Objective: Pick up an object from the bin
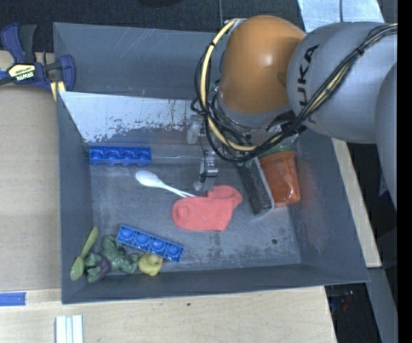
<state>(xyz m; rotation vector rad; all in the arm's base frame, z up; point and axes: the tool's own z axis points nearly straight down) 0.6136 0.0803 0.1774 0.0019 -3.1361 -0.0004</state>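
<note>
My gripper [207, 170] hangs below the arm's orange cover, low over the middle of the bin. Just below it lies a red mitten-shaped soft thing [206, 210], flat on the floor. A white plastic spoon [157, 183] lies to the left, with its handle end reaching to the gripper's tip. On the right, a dark grey block and an orange-brown item beside it lie partly under the arm. Nothing shows in the gripper's hold.
A long blue brick [120, 154] lies by the back wall on the left. A second blue brick [151, 243] lies slanted near the front. A small heap of green, yellow and purple toy pieces [111, 260] fills the front left corner.
</note>
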